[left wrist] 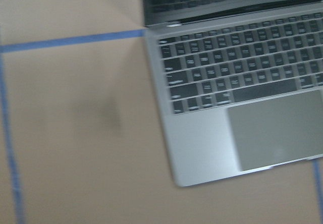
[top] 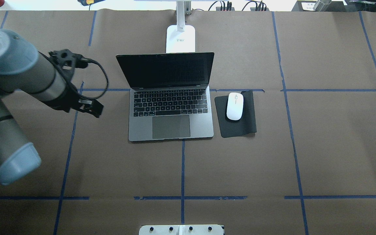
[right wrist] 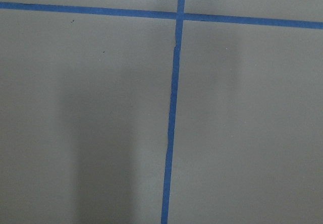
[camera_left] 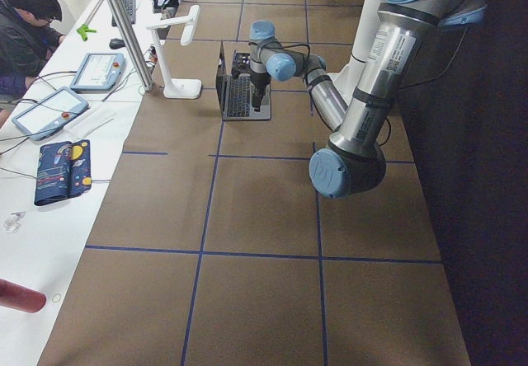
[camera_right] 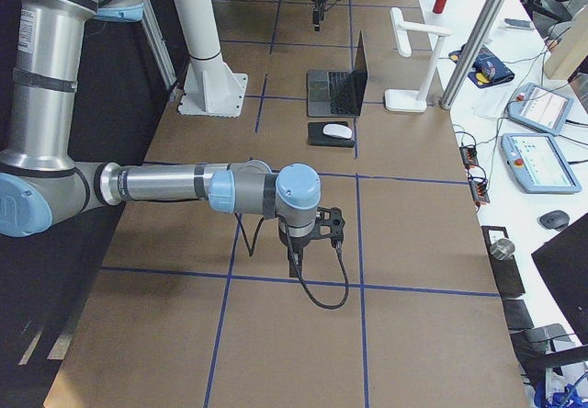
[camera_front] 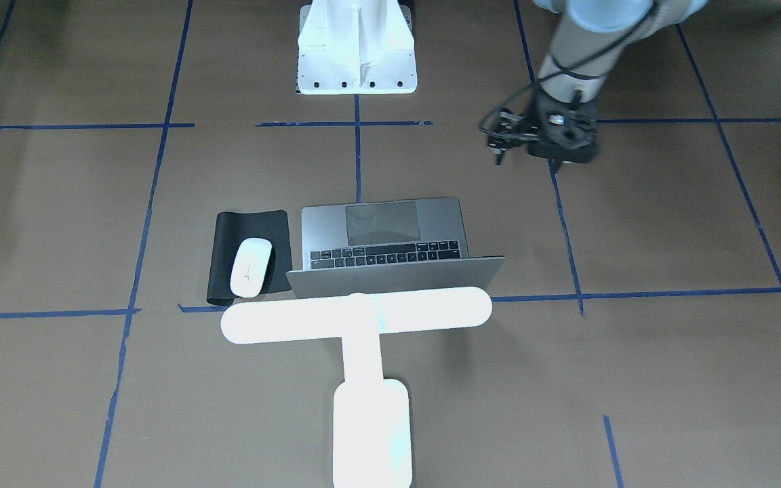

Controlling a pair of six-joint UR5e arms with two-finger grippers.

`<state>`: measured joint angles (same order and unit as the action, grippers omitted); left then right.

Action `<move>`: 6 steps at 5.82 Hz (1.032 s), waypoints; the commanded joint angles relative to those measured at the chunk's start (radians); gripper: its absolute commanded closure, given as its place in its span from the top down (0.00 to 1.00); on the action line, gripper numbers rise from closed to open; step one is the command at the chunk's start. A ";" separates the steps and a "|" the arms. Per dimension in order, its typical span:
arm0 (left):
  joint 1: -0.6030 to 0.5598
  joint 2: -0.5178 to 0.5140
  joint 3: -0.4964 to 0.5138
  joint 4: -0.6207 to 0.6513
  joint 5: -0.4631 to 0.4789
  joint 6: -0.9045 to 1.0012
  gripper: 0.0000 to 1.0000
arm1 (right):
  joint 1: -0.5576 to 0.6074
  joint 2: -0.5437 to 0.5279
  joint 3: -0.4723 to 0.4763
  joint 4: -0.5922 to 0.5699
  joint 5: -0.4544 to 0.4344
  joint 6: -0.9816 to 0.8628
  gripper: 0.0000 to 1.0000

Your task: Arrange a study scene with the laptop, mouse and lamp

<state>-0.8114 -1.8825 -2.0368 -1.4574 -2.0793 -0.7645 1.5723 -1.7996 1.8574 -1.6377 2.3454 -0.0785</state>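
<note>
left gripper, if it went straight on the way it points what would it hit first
The left gripper points down, so most likely the bare paper-covered table, just beside the laptop rather than on it; it is well above the table.

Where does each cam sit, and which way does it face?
Front: across the table, facing the robot, steeply down on lamp, laptop, mouse; pedestal, left arm at view's right.
Overhead: behind the robot, forward and down; left arm at view's left.
Left: table's end, looking along it; left arm near.
Right: opposite end; right arm near, left arm far.
Left wrist: down on laptop's corner; no robot part shows.
Right wrist: down on taped table; no robot part shows.
Shared: front and overhead both show laptop, mouse, lamp, mirrored.
</note>
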 commanded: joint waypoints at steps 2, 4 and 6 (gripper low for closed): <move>-0.383 0.260 0.027 0.005 -0.237 0.495 1.00 | 0.000 -0.006 -0.027 0.071 0.003 0.008 1.00; -0.533 0.400 0.103 -0.001 -0.242 0.725 1.00 | 0.000 0.000 -0.032 0.073 0.003 0.005 1.00; -0.716 0.411 0.268 -0.012 -0.245 0.899 1.00 | 0.000 -0.001 -0.041 0.071 0.008 0.008 1.00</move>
<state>-1.4407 -1.4770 -1.8316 -1.4663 -2.3229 0.0721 1.5723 -1.8003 1.8199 -1.5659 2.3508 -0.0711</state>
